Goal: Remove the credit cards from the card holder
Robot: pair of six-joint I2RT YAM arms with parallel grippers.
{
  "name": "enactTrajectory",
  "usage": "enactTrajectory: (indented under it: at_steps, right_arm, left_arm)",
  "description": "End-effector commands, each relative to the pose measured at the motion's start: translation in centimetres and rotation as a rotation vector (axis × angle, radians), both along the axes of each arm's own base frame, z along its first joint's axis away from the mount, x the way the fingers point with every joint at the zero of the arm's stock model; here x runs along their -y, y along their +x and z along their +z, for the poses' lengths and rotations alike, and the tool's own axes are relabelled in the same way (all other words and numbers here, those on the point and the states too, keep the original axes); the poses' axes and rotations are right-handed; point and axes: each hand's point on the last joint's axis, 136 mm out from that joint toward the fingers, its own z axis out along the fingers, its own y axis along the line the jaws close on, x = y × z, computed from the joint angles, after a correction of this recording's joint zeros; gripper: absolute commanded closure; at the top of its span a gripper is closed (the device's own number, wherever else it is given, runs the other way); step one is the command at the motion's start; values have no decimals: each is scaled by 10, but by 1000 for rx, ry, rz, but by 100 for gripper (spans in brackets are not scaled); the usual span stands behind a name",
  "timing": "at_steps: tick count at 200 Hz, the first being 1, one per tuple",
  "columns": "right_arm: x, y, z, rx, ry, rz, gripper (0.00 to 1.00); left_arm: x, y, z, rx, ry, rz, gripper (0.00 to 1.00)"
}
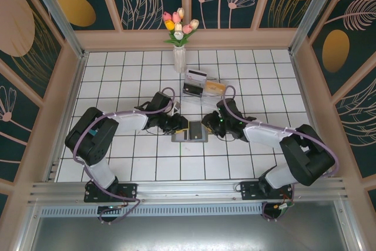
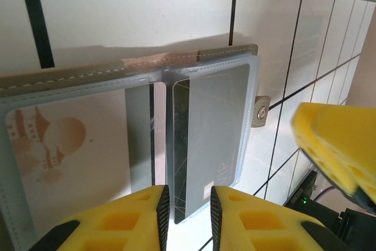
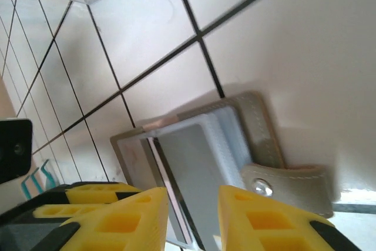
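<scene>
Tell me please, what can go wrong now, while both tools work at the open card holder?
1. The grey card sits mostly inside a clear sleeve. The left tool may pinch sleeve and card together, so a pull could drag the whole card holder across the tiles.
2. The right tool is at the holder's other side, close by, so the two tools might collide above it.

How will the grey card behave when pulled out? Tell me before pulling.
The grey card looks thin and flat, so it is probably light and stiff yet springy. Its smooth face may slip in the left claw. It sits snug in the soft holder, which may drag along.
</scene>
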Motion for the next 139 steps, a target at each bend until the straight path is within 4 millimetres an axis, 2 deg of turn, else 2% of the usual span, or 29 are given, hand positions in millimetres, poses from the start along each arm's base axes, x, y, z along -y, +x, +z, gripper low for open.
enactTrajectory:
  at_steps: [1,58,95,139]
  right_arm:
    - [6,3,3,36,-138,18,70]
    - [-13,1,-13,-7,-153,76,83]
    - [-10,0,-21,-28,-188,78,85]
    - [-12,-3,-27,-47,-184,97,85]
  left_arm:
    - [1,1,-1,3,34,-9,73]
    - [11,-1,0,-6,31,-22,77]
    - [18,-5,-1,-25,14,-41,77]
    - [18,-3,-6,-35,37,-34,77]
